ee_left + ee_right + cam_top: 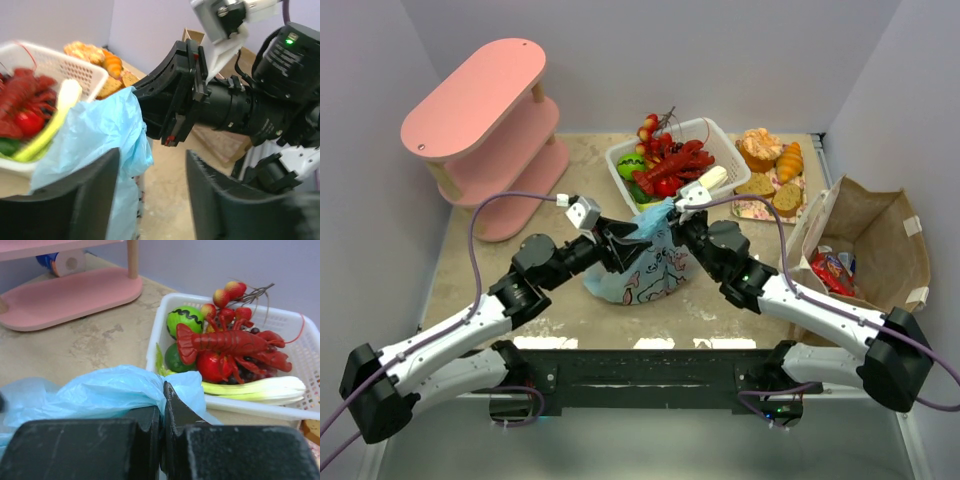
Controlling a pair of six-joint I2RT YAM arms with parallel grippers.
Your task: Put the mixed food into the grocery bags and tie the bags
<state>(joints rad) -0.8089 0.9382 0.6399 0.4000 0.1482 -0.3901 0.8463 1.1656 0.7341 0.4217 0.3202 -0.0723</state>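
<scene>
Where the thin light-blue cartoon-printed plastic bag stands just on the near side of the white rectangular plastic basket, we note both arms meeting over its bunched top. Right gripper: fingers pressed together, pinching a wad of the blue film. Left gripper: fingers apart, film beside the one nearer the basket, nothing clamped. We see the red toy lobster lying in the basket. Stiff brown paper bag: right of the basket, well apart, red snack packets inside.
</scene>
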